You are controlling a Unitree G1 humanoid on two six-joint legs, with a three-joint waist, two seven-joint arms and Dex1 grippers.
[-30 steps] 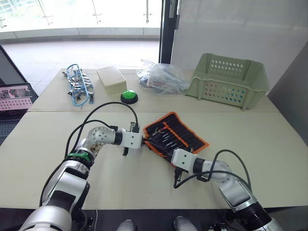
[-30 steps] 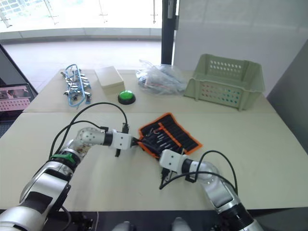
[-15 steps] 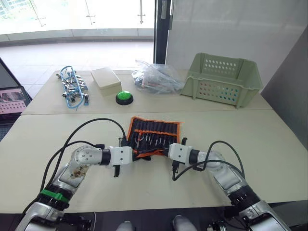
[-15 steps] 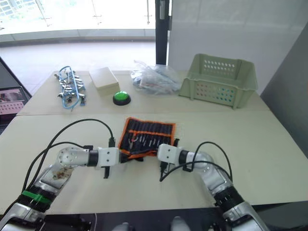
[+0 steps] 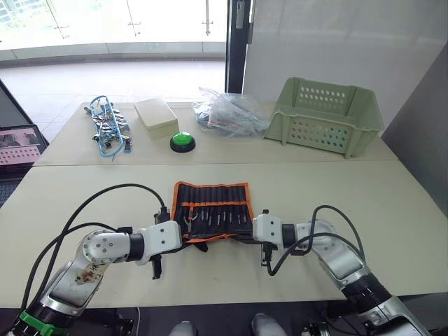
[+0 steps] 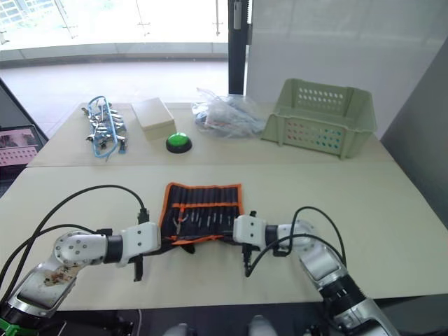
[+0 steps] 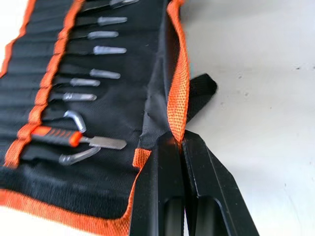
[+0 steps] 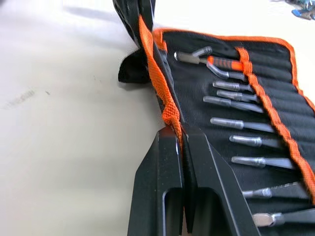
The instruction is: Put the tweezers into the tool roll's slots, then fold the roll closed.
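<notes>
The tool roll (image 5: 212, 210) is spread open and flat on the near table (image 5: 392, 203), between the two grippers. The tweezers (image 7: 98, 50) are seen tucked side by side in its narrow slots, with their metal tips showing, and one orange-handled tool (image 7: 54, 134) is lodged among them. The green basket (image 5: 326, 115) is placed on the far table, well apart from the roll; what it holds cannot be told.

The near edge of the roll, with its orange edging, is lifted a little from the table. Bare table surface is seen to each side of the roll and behind it.

The left gripper (image 7: 178, 142) is closed on this near edge at the roll's left corner, and the right gripper (image 8: 179, 132) is closed on the same edge at the right corner. Both forearms are laid low over the table, pointing inward toward each other.
</notes>
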